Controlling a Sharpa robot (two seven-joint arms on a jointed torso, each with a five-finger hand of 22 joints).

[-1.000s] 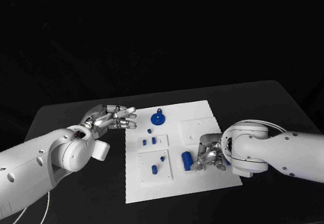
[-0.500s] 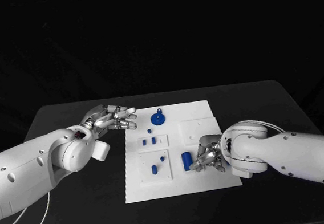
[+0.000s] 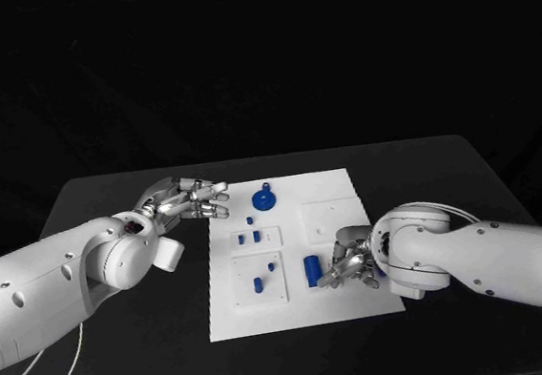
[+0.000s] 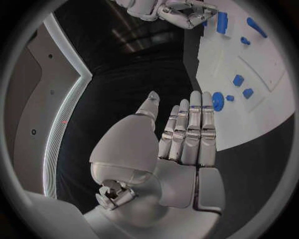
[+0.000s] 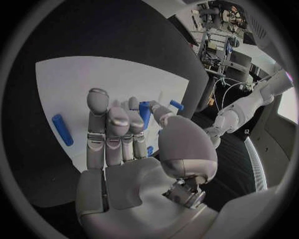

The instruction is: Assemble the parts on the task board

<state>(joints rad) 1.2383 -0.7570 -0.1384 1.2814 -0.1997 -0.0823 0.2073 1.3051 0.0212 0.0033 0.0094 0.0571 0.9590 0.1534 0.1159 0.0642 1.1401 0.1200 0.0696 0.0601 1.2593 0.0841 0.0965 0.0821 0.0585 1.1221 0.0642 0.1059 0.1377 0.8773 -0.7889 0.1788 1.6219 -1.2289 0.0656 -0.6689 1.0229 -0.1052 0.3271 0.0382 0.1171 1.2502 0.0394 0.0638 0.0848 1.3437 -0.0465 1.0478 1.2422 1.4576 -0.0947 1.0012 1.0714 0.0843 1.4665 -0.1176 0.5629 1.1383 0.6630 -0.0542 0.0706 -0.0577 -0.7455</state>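
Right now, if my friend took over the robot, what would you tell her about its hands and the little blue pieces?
Left hand: holds nothing, fingers apart, hovering over the black table by the far left corner of the white task board.
Right hand: at the board's near right part, fingers beside a blue cylinder lying flat; it does not grip it.
Pieces: a round blue disc-shaped part lies at the far end; small blue pegs sit on the raised white plates mid-board; another blue cylinder lies flat.
Done: nothing clearly finished.
Left: assembling the loose pieces.
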